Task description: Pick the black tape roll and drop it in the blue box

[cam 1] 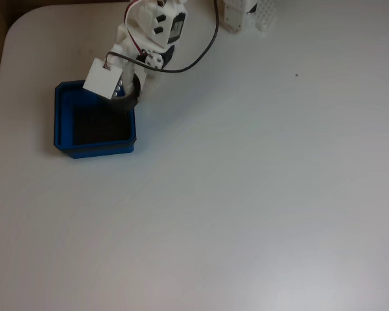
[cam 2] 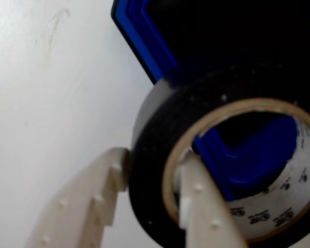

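**Ana:** Overhead view first: the white arm (cam 1: 152, 29) reaches down from the top edge of the white table (cam 1: 259, 194), and its gripper (cam 1: 131, 91) hangs over the top right corner of the blue box (cam 1: 94, 120). What do you get from the camera riding on the gripper?

**Ben:** Much closer. The black tape roll (cam 2: 155, 170) fills the lower right of my picture. One finger (cam 2: 88, 206) presses the outer black face, the other finger (cam 2: 204, 212) sits inside the core against the tan cardboard lining. So the claw is pinching the roll's wall between its two fingers.

**Ana:** From above I cannot see that grip. A white square plate on the wrist covers most of it. I only make out a dark curved band (cam 1: 131, 97) under the plate, at the box's right wall.

**Ben:** That is the roll. Behind it I see a blue box corner (cam 2: 144, 36) with its clipped angle and dark floor, and more blue wall shows through the roll's hole.

**Ana:** Is the roll touching the box?

**Ben:** I cannot tell from here. It is held roughly flat, its open core facing my camera.

**Ana:** My view shows the whole box sitting near the table's left side, black floor bare. A black cable (cam 1: 204, 48) loops off the arm to the right.

**Ben:** To my left is plain white tabletop (cam 2: 46, 103) with faint smudges.
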